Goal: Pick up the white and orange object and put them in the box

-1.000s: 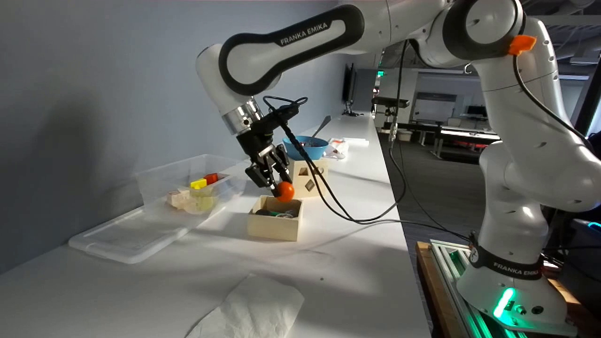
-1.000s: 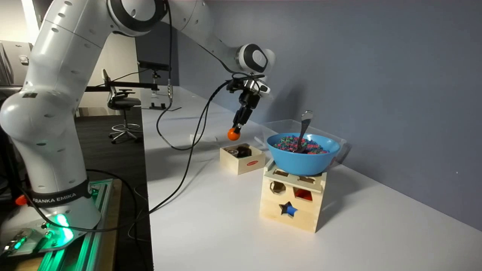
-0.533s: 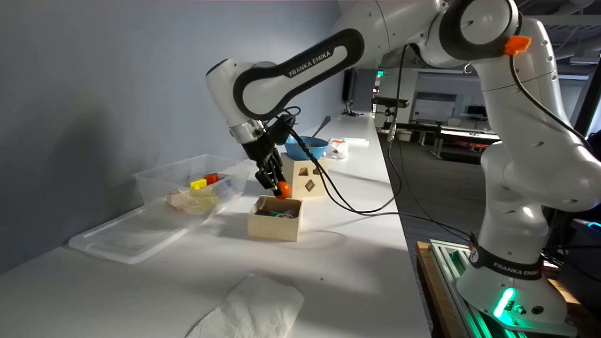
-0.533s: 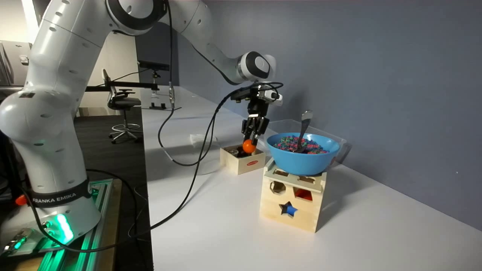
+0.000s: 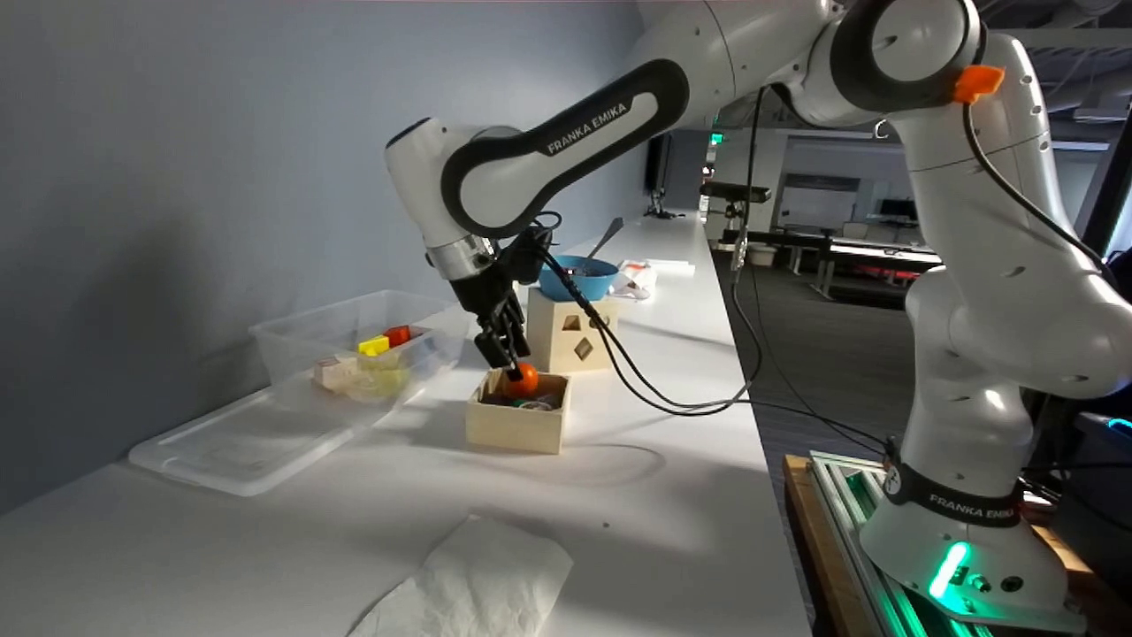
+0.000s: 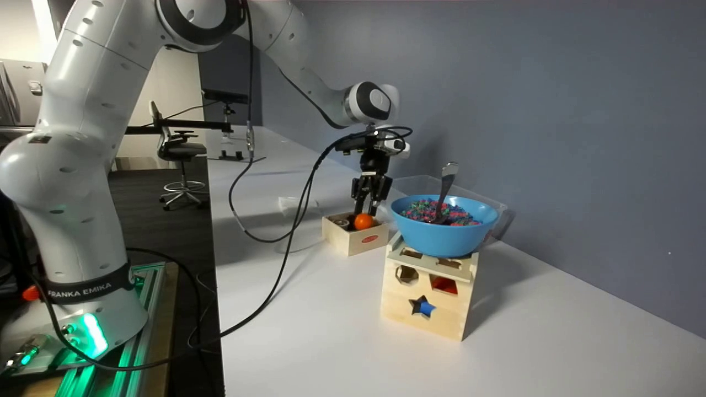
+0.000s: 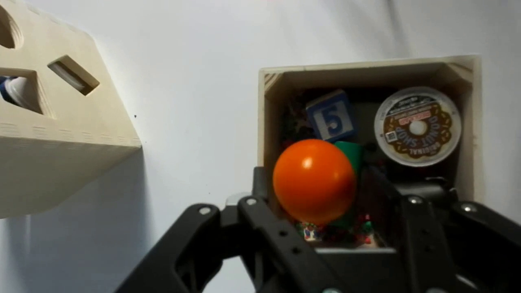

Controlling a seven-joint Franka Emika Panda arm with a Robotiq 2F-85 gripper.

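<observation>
Low over the box (image 5: pixel 515 430), I have the hand (image 7: pixel 317 177) pointing down, its fingers (image 7: pixel 259 183) set apart, wider than the ball (image 7: pixel 314 181). Wrist view: ball lies between them, close to the finger on the left of that view (touching or just beside, I cannot tell), with a clear gap to the finger on the right. In both exterior views I find the ball within the box's rim, near the fingertips. Whether it rests on anything beneath, I cannot tell.

Box contents, wrist view: a cube (image 7: pixel 331 116) marked 5, lower part hidden by the ball; a green piece (image 7: pixel 351 152), also partly hidden; a round pod (image 7: pixel 418 126) lettered DONUT SHOP, face up, toward a corner.

Elsewhere on the worktop (image 6: pixel 309 331): a wooden sorter (image 6: pixel 400 318) near the box but apart from it, carrying a blue bowl (image 6: pixel 441 237) of coloured bits (image 6: pixel 459 213), a metal utensil (image 6: pixel 447 181) tilted in it. A clear bin (image 5: pixel 296 345) holds, among other things, a yellow block (image 5: pixel 373 346) and a red block (image 5: pixel 398 335).
</observation>
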